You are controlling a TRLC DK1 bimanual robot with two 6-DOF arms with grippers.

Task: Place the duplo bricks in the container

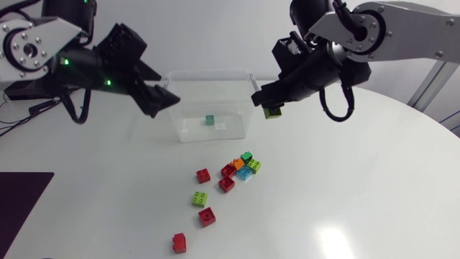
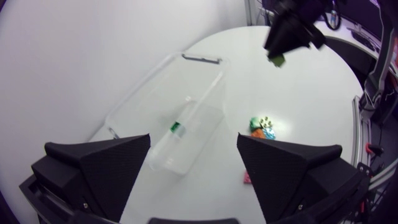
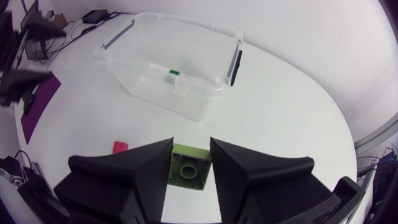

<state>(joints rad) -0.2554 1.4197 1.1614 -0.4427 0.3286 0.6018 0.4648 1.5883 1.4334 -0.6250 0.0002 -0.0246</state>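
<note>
With right tool [image 1: 269,106], clamps a lime brick [image 3: 189,168] from two sides, fingers nearly together, aloft just beside the right end of the bin [image 1: 237,131]. Holds left tool [image 2: 194,142] spread wide, grasping nothing, above the bin's left end. Keeps one teal brick [image 1: 210,120] inside the bin, a clear plastic box with dark handles. Leaves loose bricks [image 1: 241,167], studded, red, green, orange and blue, scattered on the glossy white tabletop [image 1: 359,180] near the bin.
</note>
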